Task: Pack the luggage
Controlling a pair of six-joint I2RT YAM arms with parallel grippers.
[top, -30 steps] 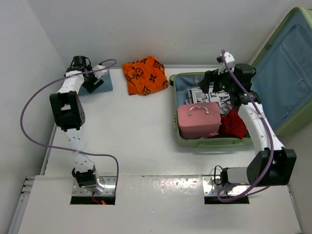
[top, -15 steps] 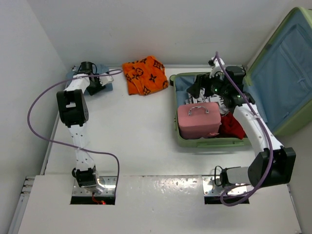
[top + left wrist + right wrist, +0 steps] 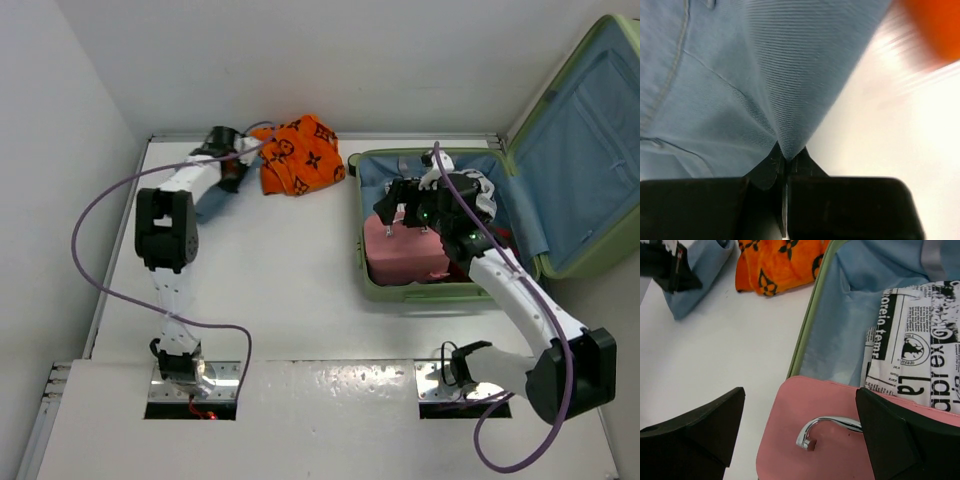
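The luggage [image 3: 430, 293] lies open at the right, its blue-lined lid [image 3: 575, 150] raised. Inside it are a pink case [image 3: 398, 255] with a metal handle [image 3: 830, 425] and a newsprint-patterned cloth [image 3: 920, 355]. My right gripper [image 3: 405, 215] hovers open over the pink case [image 3: 790, 455], fingers either side of the handle and touching nothing. At the back of the table my left gripper [image 3: 232, 172] is shut on a fold of blue-grey cloth [image 3: 740, 75], which trails below it [image 3: 213, 203].
An orange patterned cloth [image 3: 298, 152] lies at the back centre, just right of the left gripper, and shows as a blur in the left wrist view [image 3: 935, 25]. The luggage's green rim [image 3: 807, 325] borders the white table. Walls close the left and back sides.
The left gripper closed on the blue-grey cloth and carried it right from the back-left corner toward the orange cloth. The right gripper moved forward and left over the pink case.
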